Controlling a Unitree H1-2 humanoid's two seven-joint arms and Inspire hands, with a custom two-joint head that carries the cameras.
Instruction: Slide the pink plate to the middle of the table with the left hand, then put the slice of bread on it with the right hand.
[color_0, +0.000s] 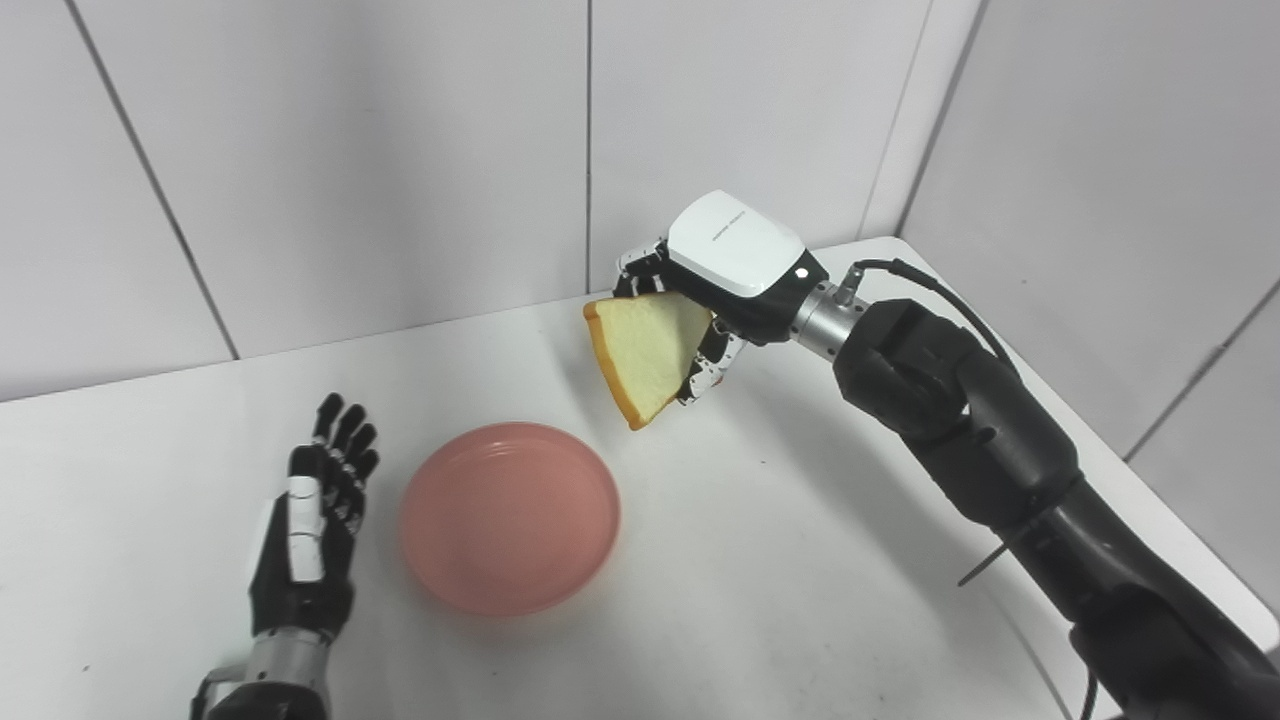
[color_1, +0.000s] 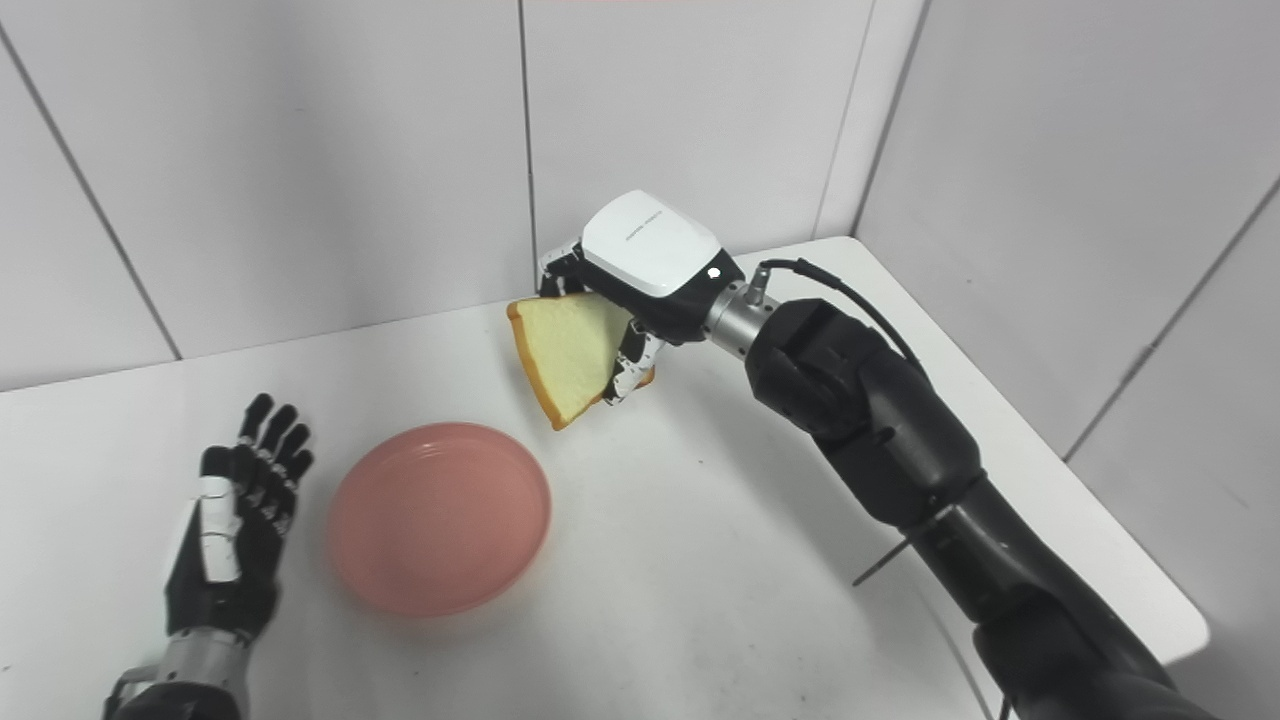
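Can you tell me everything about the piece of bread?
The bread is one slice with a pale yellow face and an orange-brown crust along its edges. It looks light and stiff, maybe a toy. The right hand grips its upper right part. It hangs tilted in the air, one corner pointing down, above the table, a little beyond the pink plate, not touching either.

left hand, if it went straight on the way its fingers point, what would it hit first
Probably nothing on the table: the left hand lies open beside the pink plate, fingers aimed at the back wall, passing left of the plate. The wall would come first, though depth is hard to judge.
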